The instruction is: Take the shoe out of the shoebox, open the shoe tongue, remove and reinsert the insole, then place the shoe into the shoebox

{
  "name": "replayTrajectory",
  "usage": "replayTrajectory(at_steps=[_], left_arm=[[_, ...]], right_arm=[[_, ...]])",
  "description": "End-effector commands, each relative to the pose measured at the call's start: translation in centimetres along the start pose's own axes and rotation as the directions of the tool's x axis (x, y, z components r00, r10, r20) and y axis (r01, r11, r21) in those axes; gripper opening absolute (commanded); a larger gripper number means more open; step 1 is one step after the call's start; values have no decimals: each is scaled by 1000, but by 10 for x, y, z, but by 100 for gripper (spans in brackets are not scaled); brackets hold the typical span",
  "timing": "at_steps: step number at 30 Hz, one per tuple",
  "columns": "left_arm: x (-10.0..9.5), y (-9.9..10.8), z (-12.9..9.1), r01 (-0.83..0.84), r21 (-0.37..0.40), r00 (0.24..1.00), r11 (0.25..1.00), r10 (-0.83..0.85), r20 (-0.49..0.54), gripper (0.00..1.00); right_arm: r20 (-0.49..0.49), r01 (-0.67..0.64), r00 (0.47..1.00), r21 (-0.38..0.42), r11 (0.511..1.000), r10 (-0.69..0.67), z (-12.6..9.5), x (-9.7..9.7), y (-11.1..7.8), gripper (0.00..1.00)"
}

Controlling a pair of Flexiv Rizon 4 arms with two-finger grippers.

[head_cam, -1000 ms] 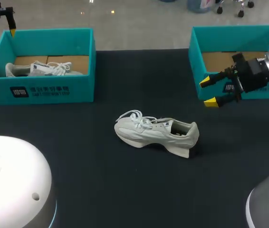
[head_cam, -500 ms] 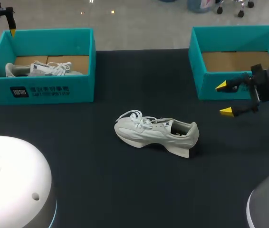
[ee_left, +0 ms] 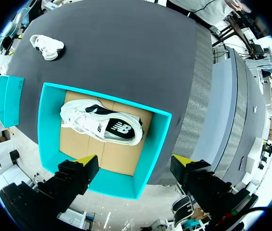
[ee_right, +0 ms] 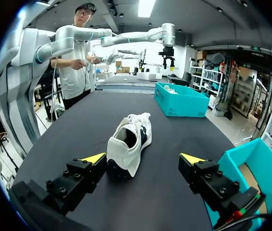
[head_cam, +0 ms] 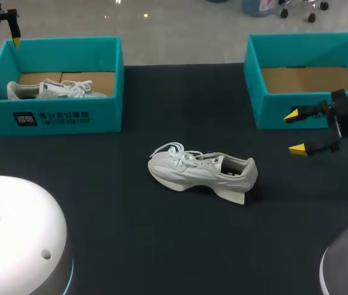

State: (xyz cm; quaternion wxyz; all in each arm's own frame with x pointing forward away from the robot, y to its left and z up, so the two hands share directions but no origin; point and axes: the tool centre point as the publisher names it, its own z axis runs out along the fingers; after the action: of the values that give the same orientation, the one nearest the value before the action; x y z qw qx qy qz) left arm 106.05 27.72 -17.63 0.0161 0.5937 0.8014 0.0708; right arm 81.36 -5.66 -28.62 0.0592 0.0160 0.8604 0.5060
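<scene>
Item 1, the shoe [head_cam: 202,171]: white, out of its box, standing on its sole on the desk [head_cam: 162,246]. Its toe points toward the left shoebox [head_cam: 54,83] and its heel toward the right shoebox [head_cam: 309,74].

Item 2, right jaws: they hang on the heel side of the shoe, well apart from it, wide open and holding nothing. The 2 yellow fingertips [head_cam: 297,148] face the shoe. In the right wrist view the shoe [ee_right: 129,143] lies ahead of them, its heel opening turned toward me.

Item 3, left jaws: far from the shoe on its toe side, above the left shoebox, spread wide and empty. Another shoe [ee_left: 102,126] lies in that box beneath them.

Item 4, handling, as a judgement: the shoe looks light. The upper and the laces [head_cam: 177,150] look soft and likely to give under pressure; the sole looks stiffer. The heel collar [head_cam: 235,165] or the sides above the sole should offer the firmest hold, steadying the shoe for work on the tongue. Pinching the laces risks dragging it across the desk.
</scene>
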Motion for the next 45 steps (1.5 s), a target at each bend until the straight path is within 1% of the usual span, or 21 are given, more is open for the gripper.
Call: replayTrajectory(at_steps=[1,2,4,5,7,8,11,14,18,19,23,25,33,40,42,45], left_arm=[[0,-1,0,0,-2,1000,1000,0,-2,100],[0,-1,0,0,-2,1000,1000,0,-2,100],[0,-1,0,0,-2,1000,1000,0,-2,100],[0,-1,0,0,-2,1000,1000,0,-2,100],[0,-1,0,0,-2,1000,1000,0,-2,100],[0,-1,0,0,-2,1000,1000,0,-2,100],[0,-1,0,0,-2,1000,1000,0,-2,100],[0,-1,0,0,-2,1000,1000,0,-2,100],[0,-1,0,0,-2,1000,1000,0,-2,100],[0,-1,0,0,-2,1000,1000,0,-2,100],[0,-1,0,0,-2,1000,1000,0,-2,100],[0,-1,0,0,-2,1000,1000,0,-2,100],[0,-1,0,0,-2,1000,1000,0,-2,100],[0,-1,0,0,-2,1000,1000,0,-2,100],[0,-1,0,0,-2,1000,1000,0,-2,100],[0,-1,0,0,-2,1000,1000,0,-2,100]], right_arm=[[-1,0,1000,3,1000,0,1,-1,0,100],[11,5,1000,0,1000,-5,1,-1,-2,100],[12,54,999,-33,998,-53,1,-1,-5,100],[18,64,998,-28,998,-63,0,-1,-7,100],[11,96,995,-47,994,-96,-2,-1,-10,100],[25,112,993,-49,992,-111,-3,-2,-13,100],[29,146,989,-37,989,-145,-7,-2,-20,100],[29,176,984,2,984,-176,-10,0,-29,100],[23,206,978,25,978,-206,-12,3,-40,100],[14,198,980,34,980,-199,-12,4,-44,100],[-10,172,985,27,985,-172,-12,7,-54,100],[-39,154,987,45,987,-153,-10,11,-58,100],[-62,118,991,55,991,-114,-4,23,-72,100],[-64,110,992,42,993,-107,-4,25,-76,100],[-45,130,991,54,990,-127,-5,24,-76,100],[-45,130,991,54,990,-127,-5,24,-76,100]])
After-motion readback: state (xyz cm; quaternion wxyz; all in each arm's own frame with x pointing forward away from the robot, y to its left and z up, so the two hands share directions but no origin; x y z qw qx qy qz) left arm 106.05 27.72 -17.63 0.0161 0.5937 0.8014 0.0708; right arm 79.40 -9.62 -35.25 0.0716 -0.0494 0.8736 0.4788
